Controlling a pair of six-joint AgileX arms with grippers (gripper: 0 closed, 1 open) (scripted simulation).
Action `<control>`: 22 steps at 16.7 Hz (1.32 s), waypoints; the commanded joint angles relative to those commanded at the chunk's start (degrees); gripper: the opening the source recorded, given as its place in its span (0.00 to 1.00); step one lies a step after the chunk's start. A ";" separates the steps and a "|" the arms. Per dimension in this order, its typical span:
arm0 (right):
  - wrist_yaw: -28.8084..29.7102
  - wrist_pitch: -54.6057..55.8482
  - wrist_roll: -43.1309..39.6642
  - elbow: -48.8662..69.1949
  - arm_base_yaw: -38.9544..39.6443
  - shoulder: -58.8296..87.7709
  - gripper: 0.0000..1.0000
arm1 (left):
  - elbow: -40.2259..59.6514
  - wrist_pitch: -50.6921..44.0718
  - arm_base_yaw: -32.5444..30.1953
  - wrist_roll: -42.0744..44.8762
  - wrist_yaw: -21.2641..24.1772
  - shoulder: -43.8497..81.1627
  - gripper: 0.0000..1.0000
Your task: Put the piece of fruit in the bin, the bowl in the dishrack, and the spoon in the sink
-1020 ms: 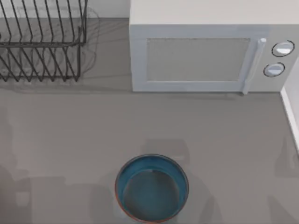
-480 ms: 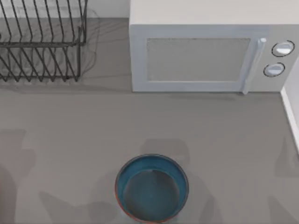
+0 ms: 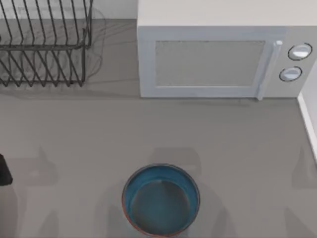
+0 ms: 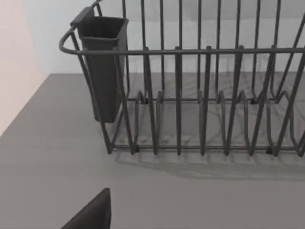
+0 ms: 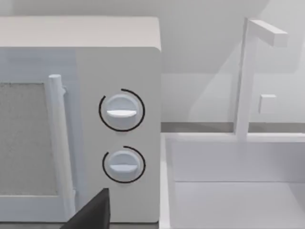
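The teal-blue bowl (image 3: 161,201) with a brownish rim stands upright at the table's front middle, nothing touching it. The black wire dishrack (image 3: 44,47) sits at the back left. In the left wrist view the dishrack (image 4: 200,100) stands close ahead with a dark cutlery holder (image 4: 102,62) at one corner. A dark part of my left gripper (image 3: 3,171) shows at the table's left edge, far from the bowl. A white sink (image 5: 238,181) with a faucet (image 5: 248,76) lies ahead of my right gripper (image 5: 93,213). The piece of fruit, the spoon and the bin are out of view.
A white microwave (image 3: 218,59) with two dials takes up the back right. In the right wrist view the microwave (image 5: 81,119) stands right beside the sink. The sink's rim (image 3: 307,121) runs along the table's right side. Grey tabletop lies between the bowl and the dishrack.
A dark part of my left arm has come into the top view at the left edge, and the shadows on the left have shifted. The bowl has not moved.
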 joint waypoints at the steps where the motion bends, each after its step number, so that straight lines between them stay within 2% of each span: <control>1: 0.00 0.00 0.00 0.00 0.00 0.00 1.00 | -1.96 2.42 -0.70 -0.82 0.53 -2.69 1.00; 5: 0.00 0.00 0.00 0.00 0.00 0.00 1.00 | -5.72 6.87 -2.07 -2.44 1.54 -7.53 1.00; 13: 0.00 0.00 0.00 0.00 0.00 0.00 1.00 | -2.60 4.38 -2.44 -4.75 0.94 -3.94 1.00; 17: 0.00 0.00 0.00 0.00 0.00 0.00 1.00 | 7.69 -3.75 -4.71 -12.79 -0.85 9.11 1.00; 22: 0.00 0.00 0.00 0.00 0.00 0.00 1.00 | 27.10 -19.12 -11.15 -26.59 -3.29 37.24 1.00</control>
